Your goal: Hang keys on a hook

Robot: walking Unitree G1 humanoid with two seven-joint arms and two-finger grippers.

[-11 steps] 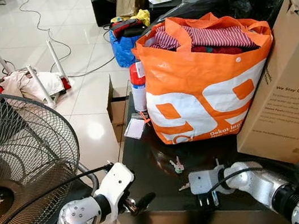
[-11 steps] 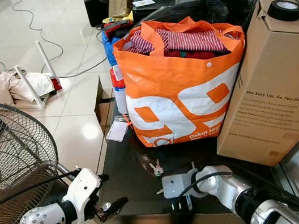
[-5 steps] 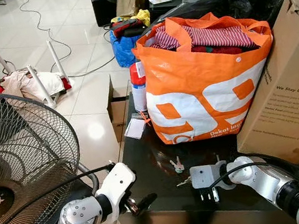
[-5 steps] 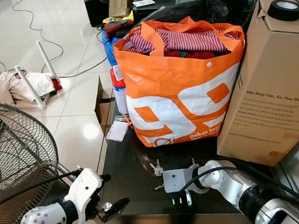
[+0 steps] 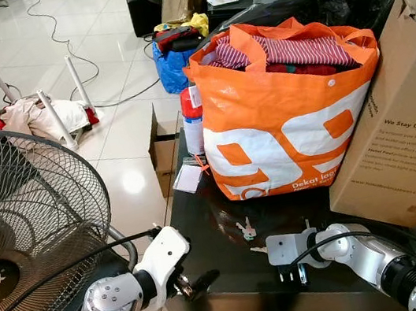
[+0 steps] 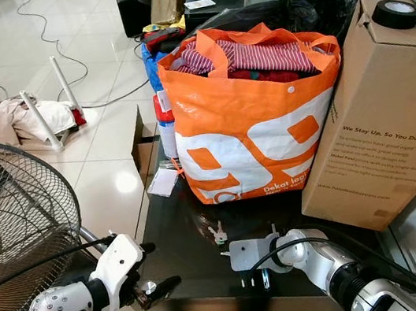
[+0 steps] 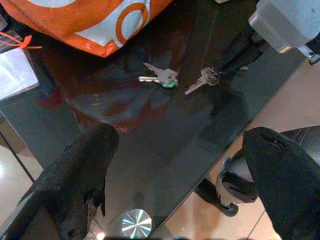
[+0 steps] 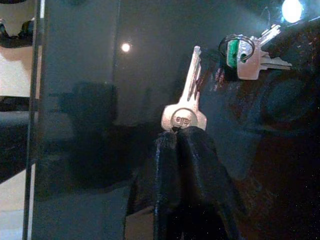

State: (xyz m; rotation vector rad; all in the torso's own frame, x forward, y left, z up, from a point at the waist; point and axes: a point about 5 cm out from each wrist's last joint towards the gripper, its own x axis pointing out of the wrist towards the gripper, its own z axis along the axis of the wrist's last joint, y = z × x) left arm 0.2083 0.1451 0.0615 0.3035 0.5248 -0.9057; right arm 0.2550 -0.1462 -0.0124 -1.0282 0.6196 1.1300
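My right gripper [image 8: 177, 131] is down on the dark glass table [image 5: 219, 269], fingertips pinched together on the round head of a single silver key [image 8: 186, 100], with the blade pointing away from me along the glass; I'd say I'm gripping the head because it's the only part thick enough to catch on a surface this flat. Just beyond it lies the key bunch [image 8: 246, 52] on its ring with a green tag, close to my key but not touching it, resting near the front of the table just ahead of the orange bag [image 5: 283, 103]. That bag, stuffed with clothes, and the cardboard box [image 5: 402, 123] on the right crowd the far side, so I'm working the open strip along the near edge. My left gripper [image 7: 185, 175] hovers off the table's near left corner, fingers spread wide and holding nothing, looking in at both sets of keys. The standing fan [image 5: 21, 234] sits close on my left. I can't make out any hook, so by my reckoning this is only the pick-up, with the carrying and hanging yet to do.
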